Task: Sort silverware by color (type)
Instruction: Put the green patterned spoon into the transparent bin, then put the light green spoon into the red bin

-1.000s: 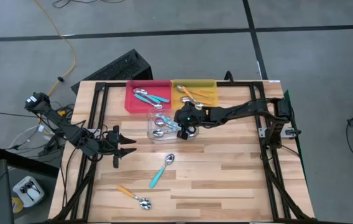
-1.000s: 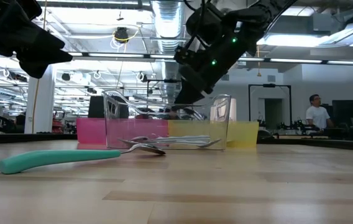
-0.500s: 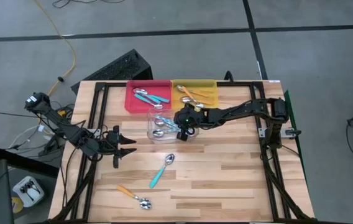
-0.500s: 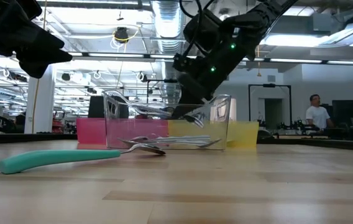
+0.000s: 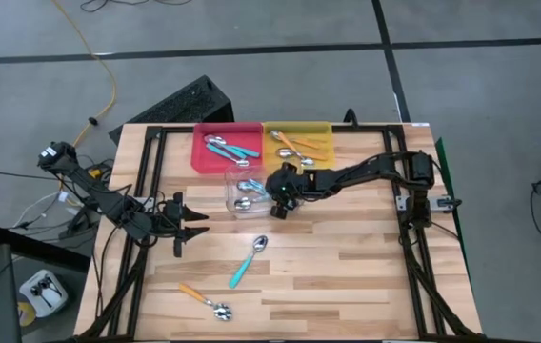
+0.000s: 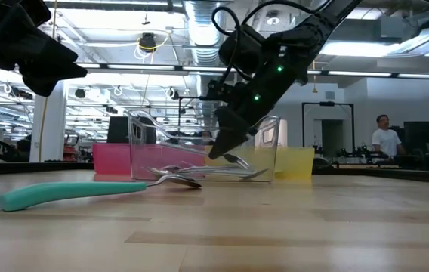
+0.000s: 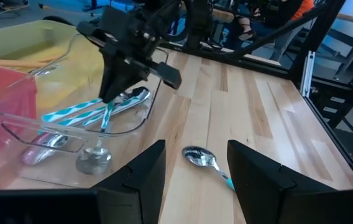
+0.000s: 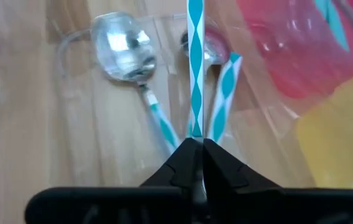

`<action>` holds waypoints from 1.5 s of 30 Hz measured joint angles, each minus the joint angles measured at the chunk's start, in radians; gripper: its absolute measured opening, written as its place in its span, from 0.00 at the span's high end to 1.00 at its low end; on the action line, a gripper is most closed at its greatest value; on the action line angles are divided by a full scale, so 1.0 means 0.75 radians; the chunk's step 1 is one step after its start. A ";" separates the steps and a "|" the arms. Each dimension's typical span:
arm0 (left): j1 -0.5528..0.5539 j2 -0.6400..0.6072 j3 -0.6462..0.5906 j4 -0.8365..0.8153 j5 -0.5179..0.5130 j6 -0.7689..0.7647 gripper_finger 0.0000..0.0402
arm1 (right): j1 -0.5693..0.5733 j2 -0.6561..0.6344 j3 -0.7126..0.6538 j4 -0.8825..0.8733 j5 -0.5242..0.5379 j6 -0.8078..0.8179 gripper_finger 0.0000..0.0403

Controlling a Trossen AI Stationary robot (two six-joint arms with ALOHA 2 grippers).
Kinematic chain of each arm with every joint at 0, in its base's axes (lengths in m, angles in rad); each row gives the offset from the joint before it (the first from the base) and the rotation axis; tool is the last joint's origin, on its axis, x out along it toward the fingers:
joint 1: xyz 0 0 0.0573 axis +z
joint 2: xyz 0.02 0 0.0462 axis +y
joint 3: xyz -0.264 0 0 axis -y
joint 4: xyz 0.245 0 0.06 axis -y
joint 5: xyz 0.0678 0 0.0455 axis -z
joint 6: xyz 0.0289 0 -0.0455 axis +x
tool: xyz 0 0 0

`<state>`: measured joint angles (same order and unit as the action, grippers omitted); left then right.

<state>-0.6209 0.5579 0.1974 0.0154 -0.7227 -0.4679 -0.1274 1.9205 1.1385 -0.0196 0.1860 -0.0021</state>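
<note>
Your right gripper's [image 8: 195, 149] fingers [image 8: 217, 168] are pinched nearly together on the handle of a white-and-teal striped spoon [image 8: 195, 62], which runs straight out from the tips over the clear tray [image 5: 233, 204]. In the overhead view that gripper [image 5: 275, 195] sits at the tray's three o'clock edge, just below the yellow tray [image 5: 320, 128]. The low view shows it dipped into the clear tray [image 6: 143, 125], tips close to the floor, where other striped spoons [image 8: 223, 93] already lie.

So the step in hand looks like a drop-off: striped spoon into the clear tray with its kind. The next move, as I judge it, is to spread the fingers enough to let the handle fall, then lift straight up so the tips clear the tray wall without dragging it.

Your left gripper [image 5: 183, 232] waits at the table's nine o'clock side, its fingers [image 7: 136, 180] standing apart around nothing.

Still unsorted on the bare wood: a teal spoon [image 5: 247, 260] near the middle of the table, toward six o'clock from the clear tray, and an orange spoon [image 5: 206, 300] further toward seven o'clock. By colour, the teal one likely belongs in the red tray [image 5: 199, 157] with the teal spoons, the orange one in the yellow tray. The left gripper is nearer both.
</note>
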 joint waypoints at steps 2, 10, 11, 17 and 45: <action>0.000 0.001 0.000 0.000 0.001 0.000 0.61 | -0.007 -0.004 0.003 0.003 -0.001 0.002 0.87; 0.000 0.001 0.000 0.000 0.000 -0.001 0.61 | -0.008 -0.004 0.003 -0.006 -0.001 0.003 0.87; 0.000 0.001 0.000 0.000 0.000 -0.001 0.61 | -0.008 -0.004 0.003 -0.005 -0.001 0.003 0.87; 0.000 0.001 0.000 0.000 0.000 0.000 0.61 | -0.008 -0.004 0.003 -0.005 -0.001 0.002 0.86; 0.000 0.000 0.000 -0.005 0.000 -0.011 0.61 | 0.075 -0.170 0.132 -0.071 -0.080 -0.266 0.62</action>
<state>-0.6210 0.5579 0.1974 0.0120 -0.7224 -0.4759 -0.0714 1.7931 1.2378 -0.0731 0.1258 -0.2016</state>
